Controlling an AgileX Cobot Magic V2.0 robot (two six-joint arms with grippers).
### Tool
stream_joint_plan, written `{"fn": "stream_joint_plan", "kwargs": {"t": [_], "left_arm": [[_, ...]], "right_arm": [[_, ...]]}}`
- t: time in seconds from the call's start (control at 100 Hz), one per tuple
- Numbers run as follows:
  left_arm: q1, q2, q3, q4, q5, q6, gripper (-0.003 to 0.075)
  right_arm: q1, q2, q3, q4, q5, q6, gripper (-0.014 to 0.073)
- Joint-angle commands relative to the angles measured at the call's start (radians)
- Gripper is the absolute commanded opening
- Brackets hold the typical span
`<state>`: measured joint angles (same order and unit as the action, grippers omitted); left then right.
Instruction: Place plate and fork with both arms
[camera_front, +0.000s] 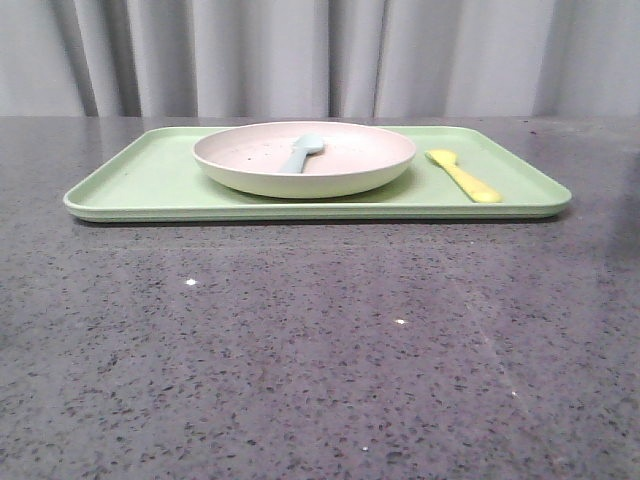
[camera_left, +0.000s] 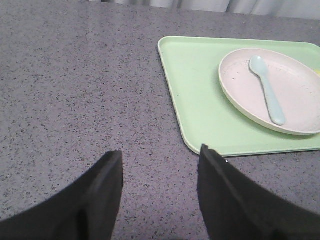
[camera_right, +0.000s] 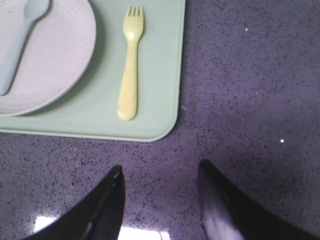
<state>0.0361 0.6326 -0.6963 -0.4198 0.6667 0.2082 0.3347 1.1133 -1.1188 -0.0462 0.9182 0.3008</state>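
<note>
The left gripper (camera_left: 157, 170) is seen spread and empty at the bottom of its wrist view, over bare tabletop (camera_left: 75, 90); the right gripper (camera_right: 160, 185) is likewise spread with nothing held, at the bottom of its own view.

Just above the right gripper in that frame, the fork (camera_right: 129, 65) is found lying flat on the tray (camera_right: 160, 75), tines pointing to the top edge. It is judged light, stiff and rather slick; its thick handle would best be pinched across the middle.

The plate (camera_left: 295, 95) sits on the tray at the right of the left wrist view, with a spoon (camera_left: 266, 89) resting in it. The plate is judged rigid and smooth, best taken by the rim.

Counted: one plate, one fork, one spoon, one tray.
</note>
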Motion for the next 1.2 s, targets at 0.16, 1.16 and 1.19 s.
{"fn": "stream_joint_plan", "kwargs": {"t": [0.16, 1.16, 1.19], "left_arm": [[-0.003, -0.003, -0.024, -0.020, -0.065, -0.005, 0.0244], [-0.086, -0.025, 0.041, -0.027, -0.163, 0.010, -0.0020], [-0.097, -0.034, 0.048, -0.027, -0.178, 0.012, -0.0020]], "right_arm": [[-0.003, -0.228, 0.188, -0.027, -0.202, -0.011, 0.0294], [-0.003, -0.916, 0.702, -0.043, -0.531, -0.012, -0.0068], [-0.003, -0.928, 0.706, -0.043, -0.531, -0.012, -0.0068]]}}
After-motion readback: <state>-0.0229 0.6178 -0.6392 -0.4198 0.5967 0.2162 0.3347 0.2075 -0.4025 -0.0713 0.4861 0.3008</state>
